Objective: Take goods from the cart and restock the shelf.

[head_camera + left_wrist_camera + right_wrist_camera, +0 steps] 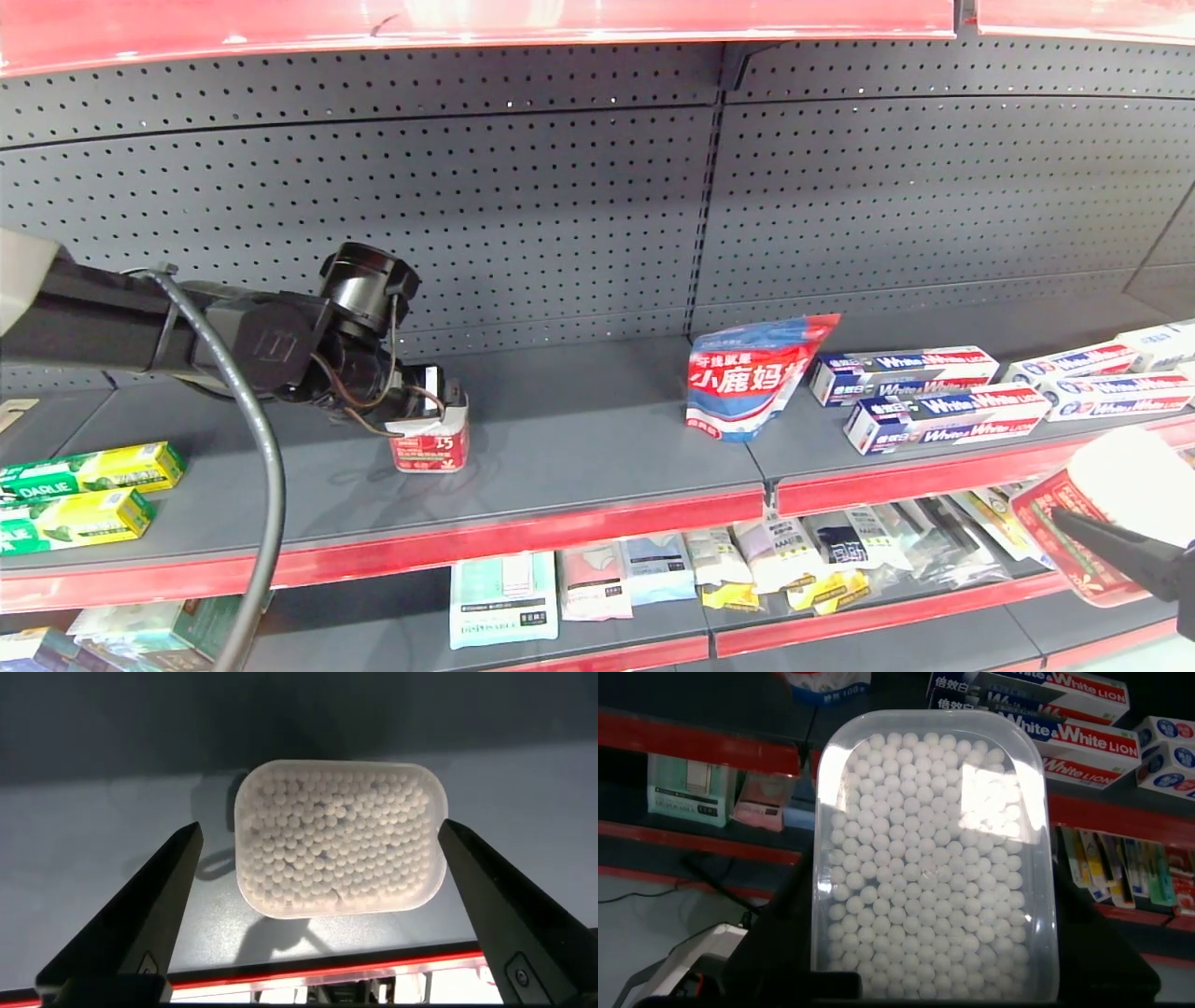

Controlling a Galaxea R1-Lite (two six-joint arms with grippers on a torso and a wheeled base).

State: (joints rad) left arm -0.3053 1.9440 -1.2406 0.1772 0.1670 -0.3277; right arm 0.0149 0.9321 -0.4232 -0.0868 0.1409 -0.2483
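A cotton swab box (pixel 431 446) with a clear lid and red label stands on the grey shelf (pixel 579 439), left of centre. My left gripper (pixel 425 411) is over it, open. In the left wrist view the box (pixel 338 837) sits on the shelf between the spread fingers (pixel 159 905) of the left gripper (pixel 319 829). My right gripper (pixel 1120 534) is low at the right, in front of the shelf edge, shut on a second cotton swab box (pixel 1106 495). In the right wrist view this box (pixel 932 859) sits between the dark fingers of the right gripper (pixel 934 919).
A blue and red pouch (pixel 752 378) stands mid-shelf. White toothpaste boxes (pixel 943 401) lie to its right, green and yellow ones (pixel 75 490) at the far left. The lower shelf holds several packets (pixel 653 579). Open shelf space lies between the swab box and the pouch.
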